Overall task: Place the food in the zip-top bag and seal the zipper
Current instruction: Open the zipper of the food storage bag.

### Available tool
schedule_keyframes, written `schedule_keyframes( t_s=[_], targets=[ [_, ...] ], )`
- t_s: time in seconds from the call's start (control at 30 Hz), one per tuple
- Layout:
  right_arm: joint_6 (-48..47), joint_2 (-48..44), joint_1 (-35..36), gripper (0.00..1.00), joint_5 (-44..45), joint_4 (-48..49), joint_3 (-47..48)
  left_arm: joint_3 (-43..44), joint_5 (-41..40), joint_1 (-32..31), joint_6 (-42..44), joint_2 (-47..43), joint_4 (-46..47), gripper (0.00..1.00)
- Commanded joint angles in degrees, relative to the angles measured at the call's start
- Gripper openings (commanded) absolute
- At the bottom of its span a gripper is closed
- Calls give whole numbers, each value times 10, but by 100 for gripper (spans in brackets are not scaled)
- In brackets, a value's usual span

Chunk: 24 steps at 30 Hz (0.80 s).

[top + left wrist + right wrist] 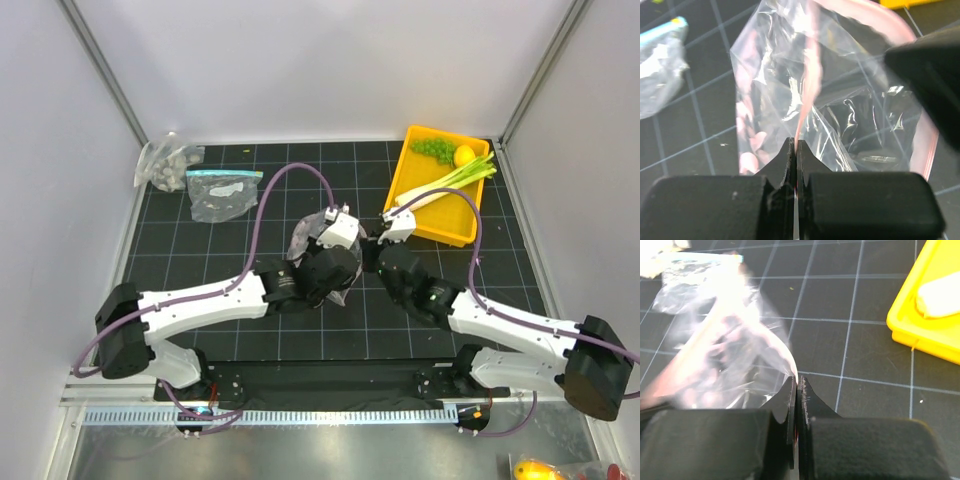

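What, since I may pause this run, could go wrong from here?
Both the left gripper and right gripper pinch only a thin edge of the zip-top bag near its zipper; it could slip free. The leek, lemon and grapes lie in the yellow tray; freeing a gripper to fetch them may collapse the bag's mouth.

From above I find the bag (pixel 302 240) mostly hidden at centre; in my right wrist view it blurs, tray (pixel 932 327) cropped right.

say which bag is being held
The pink-zipper bag at centre, pinched by left gripper and right gripper; the blue-zipper bag and bunched bag lie untouched back left.
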Motion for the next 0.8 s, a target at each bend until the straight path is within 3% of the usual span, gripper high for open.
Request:
schedule_keyframes(
  t_s=[0.0,0.13,0.33,0.43,0.47,0.53,0.77],
  targets=[
    [68,33,-59,1,-91,21,2,7,-78,-2,12,-52,-8,0],
    [88,60,-105,4,-142,21,4,-1,-117,-2,22,-77,-12,0],
    [73,60,-104,19,-164,24,8,-13,-79,-2,30,-100,5,0],
    [59,59,-104,35,-191,30,7,-13,-79,-2,37,-95,7,0],
    [54,59,-104,47,-203,37,8,-15,-81,-1,43,-94,12,0],
    [48,65,-105,57,-228,45,7,-17,-93,-2,51,-80,24,0],
    [41,86,-104,59,-253,44,20,-10,-66,31,48,-28,37,0]
  ],
)
